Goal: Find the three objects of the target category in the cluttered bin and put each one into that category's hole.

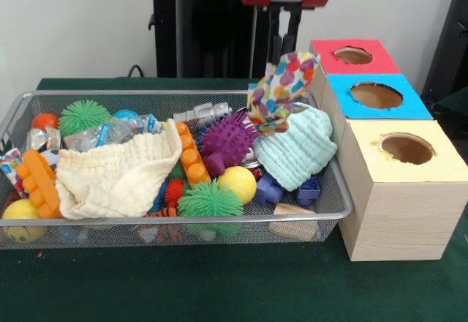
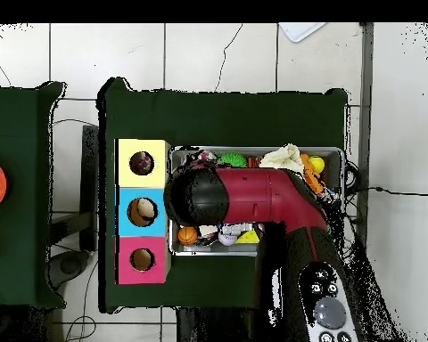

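Dangling from the tool, one of the dotted cloths is hanging limp above the bin's far right corner, its lower edge brushing the mint knit cloth below. The tool is pinched shut on the cloth's top edge, which looks to me like a lift meant to clear the mesh wall before carrying sideways. Below and toward me, the cream knit cloth, a purple spiky ball and a yellow ball are crowding the basket, likely hiding any other dotted pieces. Off to the tool's side on the green surface, the yellow-topped box is waiting with its hole open; overhead, something multicoloured is showing inside that hole.
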